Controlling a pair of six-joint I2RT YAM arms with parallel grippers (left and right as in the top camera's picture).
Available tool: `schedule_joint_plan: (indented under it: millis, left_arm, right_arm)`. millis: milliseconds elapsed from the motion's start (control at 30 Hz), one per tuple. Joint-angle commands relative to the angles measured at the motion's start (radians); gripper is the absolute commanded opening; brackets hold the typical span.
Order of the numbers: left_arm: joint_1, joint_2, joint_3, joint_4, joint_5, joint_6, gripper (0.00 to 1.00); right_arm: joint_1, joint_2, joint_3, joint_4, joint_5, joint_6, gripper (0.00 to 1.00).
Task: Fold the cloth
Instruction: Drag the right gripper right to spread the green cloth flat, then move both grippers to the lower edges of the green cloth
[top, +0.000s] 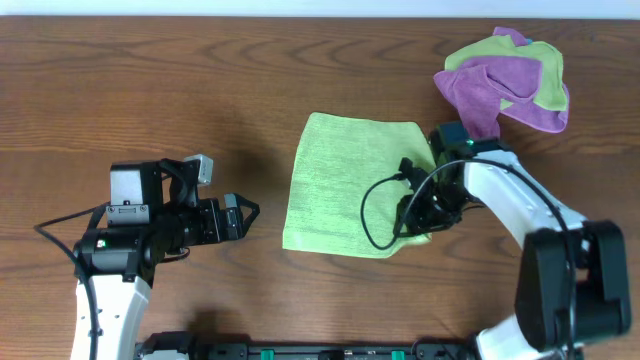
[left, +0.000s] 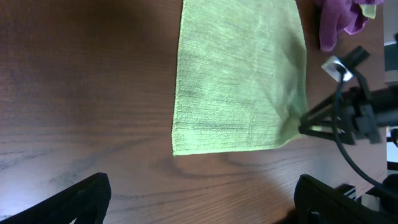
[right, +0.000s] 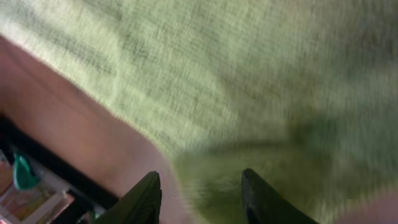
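Note:
A lime-green cloth (top: 350, 185) lies flat and spread out on the wooden table; it also shows in the left wrist view (left: 239, 74). My right gripper (top: 410, 225) is at the cloth's near right corner. In the right wrist view its fingers (right: 199, 183) are apart, with the cloth's corner (right: 249, 74) between them, low over the table. It shows too in the left wrist view (left: 311, 127). My left gripper (top: 250, 213) is open and empty, apart from the cloth's left edge, its fingers (left: 202, 183) wide over bare wood.
A heap of purple and green cloths (top: 510, 80) lies at the back right, just beyond the spread cloth; it also shows in the left wrist view (left: 342, 18). A black cable loops over the cloth's right part (top: 375, 205). The table's front edge is near both arm bases.

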Motion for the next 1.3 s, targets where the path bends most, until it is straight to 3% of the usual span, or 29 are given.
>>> schedule_joint_plan:
  millis: [0,333,567,700,900,1267]
  left_arm:
    - [-0.005,0.003,0.017,0.009,-0.004,0.018,0.96]
    - [-0.005,0.006,0.017,0.027,0.001,0.012,0.95]
    - [-0.005,0.024,0.016,0.026,0.014,-0.092,0.95]
    - [-0.006,0.103,0.011,0.03,0.121,-0.129,0.95]
    - [-0.006,0.268,-0.019,0.094,0.273,-0.128,0.95]
    - [-0.091,0.505,-0.021,0.162,0.293,-0.125,0.95]
  right_arm:
    - [-0.005,-0.059,0.001,-0.033,0.045,0.016,0.44]
    - [-0.008,-0.154,0.001,-0.074,0.066,0.163,0.5]
    - [-0.025,-0.331,-0.003,-0.102,0.066,0.234,0.53]
    - [-0.064,-0.443,-0.04,-0.095,0.066,0.261,0.59]
    - [-0.159,-0.517,-0.143,-0.04,0.008,0.277,0.6]
    - [-0.242,-0.525,-0.195,0.011,-0.076,0.277,0.59]
